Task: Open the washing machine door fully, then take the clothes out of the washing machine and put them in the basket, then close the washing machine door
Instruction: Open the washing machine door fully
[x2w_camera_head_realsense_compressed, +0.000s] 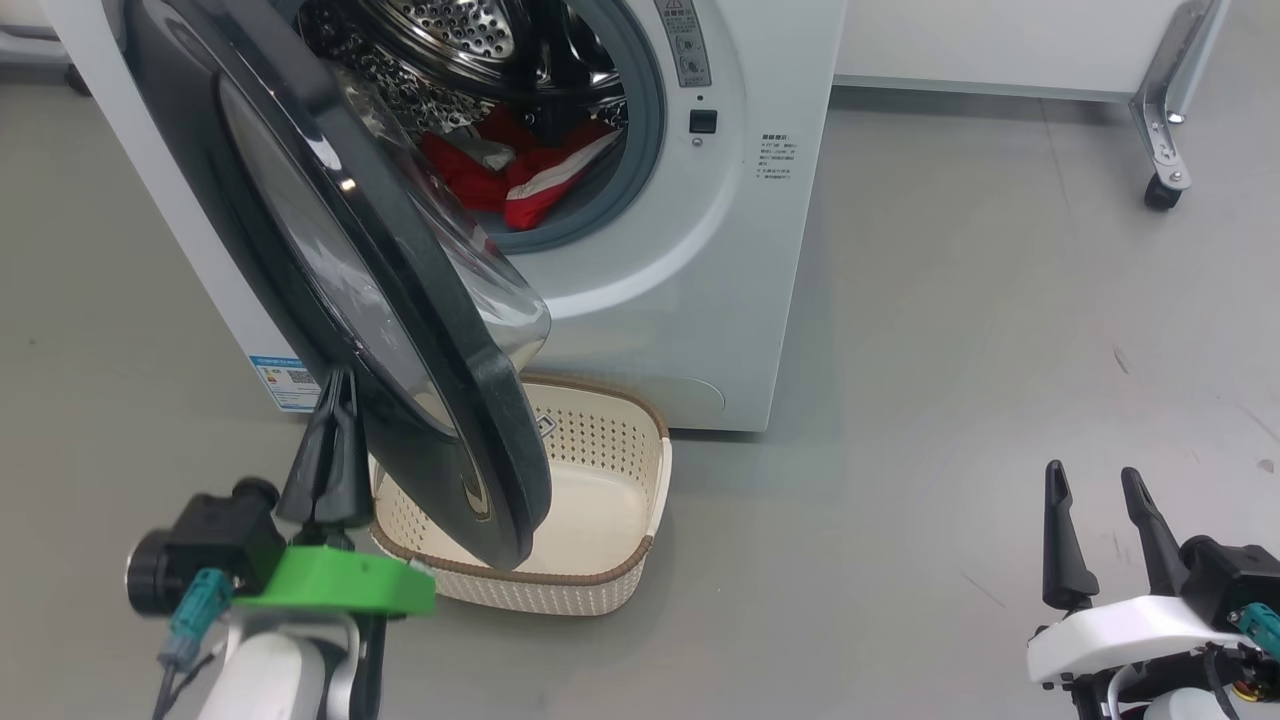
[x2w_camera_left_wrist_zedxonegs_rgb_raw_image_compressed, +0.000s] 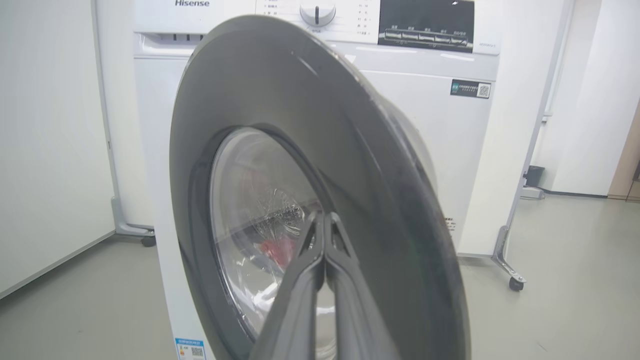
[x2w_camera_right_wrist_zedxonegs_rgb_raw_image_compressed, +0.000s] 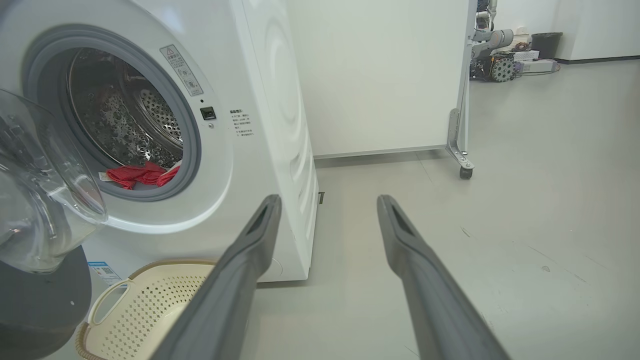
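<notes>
1. The washing machine door (x2w_camera_head_realsense_compressed: 330, 280) is a large round disc with a wide glossy black rim and a bulging clear glass bowl; it stands partly open, swung out from the left of the opening.
2. The washing machine (x2w_camera_head_realsense_compressed: 700, 300) is smooth white, with a grey rubber ring around its round mouth and a perforated steel drum (x2w_camera_head_realsense_compressed: 450, 40) behind it.
3. In the drum lie the clothes (x2w_camera_head_realsense_compressed: 530, 185), a soft, crumpled red bundle with white panels, heaped at the front lip.
4. The basket (x2w_camera_head_realsense_compressed: 610, 440) is cream plastic, rounded-rectangular, with dotted holes, a brown woven-look rim and white loop handles. It sits on the grey floor (x2w_camera_head_realsense_compressed: 950, 350) just in front of the machine, under the door's lower edge; the part of its bottom that shows is bare.
5. The left hand (x2w_camera_head_realsense_compressed: 340, 378) is clenched, its dark fingers pressed together on nothing, tips close to the door's outer face; contact cannot be told.
6. The right hand (x2w_camera_head_realsense_compressed: 1092, 475) is released, fingers spread, well apart from the machine.
</notes>
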